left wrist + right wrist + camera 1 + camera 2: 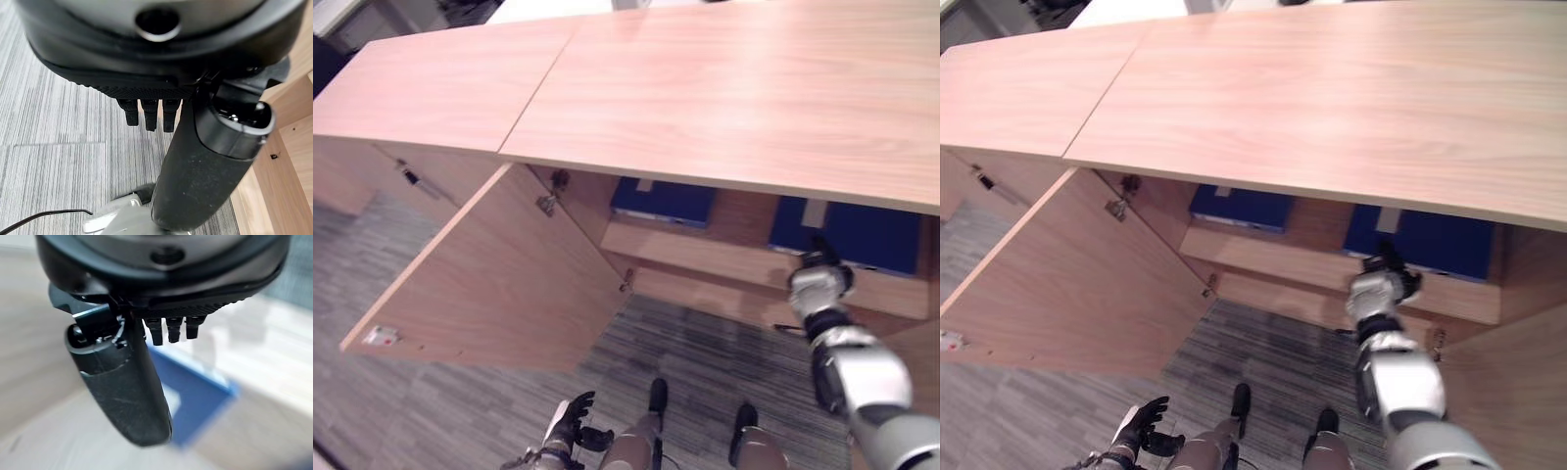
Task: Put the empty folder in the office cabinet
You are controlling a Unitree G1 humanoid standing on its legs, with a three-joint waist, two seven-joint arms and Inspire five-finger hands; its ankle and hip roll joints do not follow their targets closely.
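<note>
The blue folder lies on the right side of the cabinet shelf, so the job looks almost done. The right hand is just near it, fingers straight, holding nothing. Another folder lies further left. The left hand hangs low, relaxed and empty. The cabinet doors stand open.

Two blue folders on cabinet shelf: one just beyond right hand, one well off to its left. Two open doors.
</note>
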